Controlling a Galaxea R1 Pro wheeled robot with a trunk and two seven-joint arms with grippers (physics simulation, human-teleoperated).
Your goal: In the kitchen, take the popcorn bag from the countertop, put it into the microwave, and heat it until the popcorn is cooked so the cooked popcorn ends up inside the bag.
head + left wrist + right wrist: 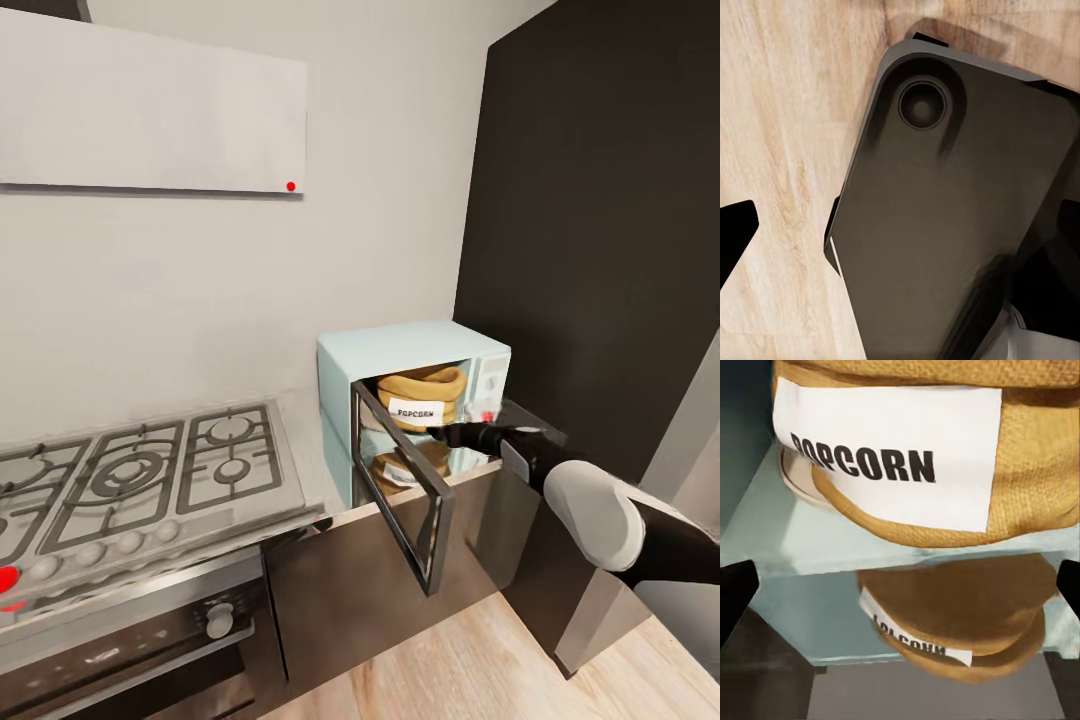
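On countertop [300, 440] by dark tall cabinet [600, 220]: microwave [400, 350], door [405, 490] swung wide open. Gas hob [130, 470] close by on other side. Popcorn bag [425, 395] sits inside cavity, label facing out, mirrored in glossy countertop below. Right gripper [440, 432] just before bag at cavity mouth, jaws spread, holding nothing. Left gripper [900, 262] over wood floor [787, 112], fingertips apart, empty. Step judged: placement done, release complete. Next calls for right arm out clear, door pushed shut, then knob on side panel [490, 385].
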